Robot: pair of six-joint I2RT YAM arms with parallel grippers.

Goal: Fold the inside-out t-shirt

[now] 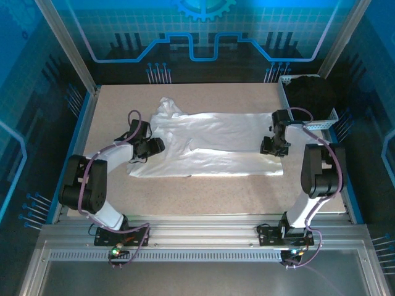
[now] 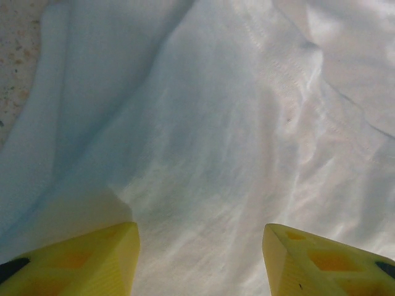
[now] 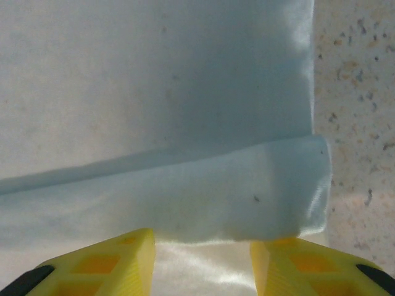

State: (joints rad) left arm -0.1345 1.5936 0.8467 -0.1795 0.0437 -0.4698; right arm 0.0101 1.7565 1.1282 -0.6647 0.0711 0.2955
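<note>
Across the middle of the table [image 1: 203, 191] the inside-out t-shirt [image 1: 216, 145] lies spread out. Toward the table's left and right sides, the left gripper [image 1: 158, 146] and right gripper [image 1: 274, 148] sit over the cloth, jaws apart, holding nothing. Probably the grasp before a fold: each must pinch an edge

The white t-shirt [image 1: 216, 145] lies spread out across the middle of the table [image 1: 203, 191], stretched from left to right and softly wrinkled. Its left end bunches up toward the table's far edge. At its right end, one edge is folded back over itself.
</note>
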